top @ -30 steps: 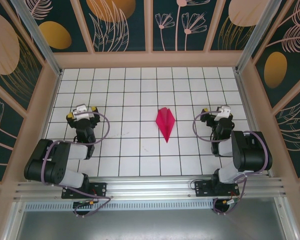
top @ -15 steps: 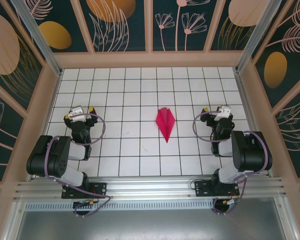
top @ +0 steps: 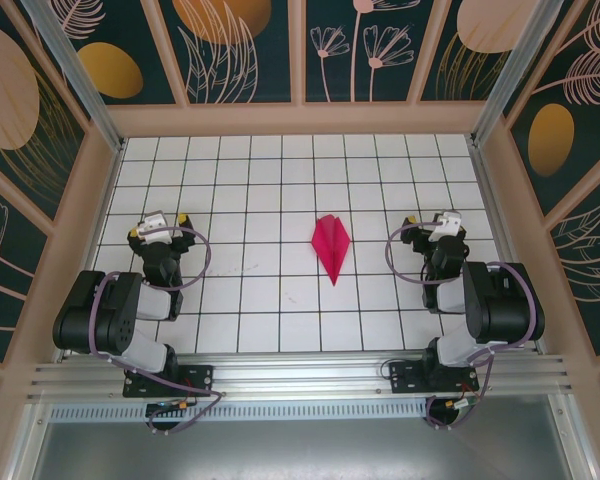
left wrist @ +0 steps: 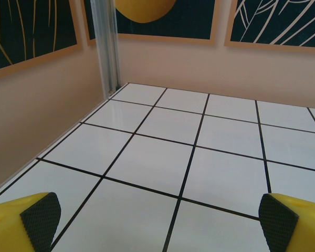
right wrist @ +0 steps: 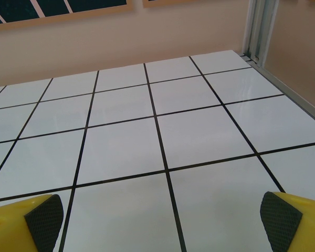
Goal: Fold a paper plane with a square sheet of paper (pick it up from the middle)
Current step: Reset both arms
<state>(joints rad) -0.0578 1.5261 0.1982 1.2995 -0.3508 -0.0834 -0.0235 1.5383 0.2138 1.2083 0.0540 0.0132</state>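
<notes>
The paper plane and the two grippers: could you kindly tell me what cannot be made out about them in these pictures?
1. paper plane, top external view: too small to count its folds or layers; its underside is hidden against the table.
2. left gripper, left wrist view: its fingers are cut off by the bottom edge.
3. right gripper, right wrist view: its fingers are likewise cut off by the bottom edge.

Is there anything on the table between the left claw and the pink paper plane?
Nothing. In the top view, the stretch of table between the left gripper and the plane is just bare white tiles.
</notes>
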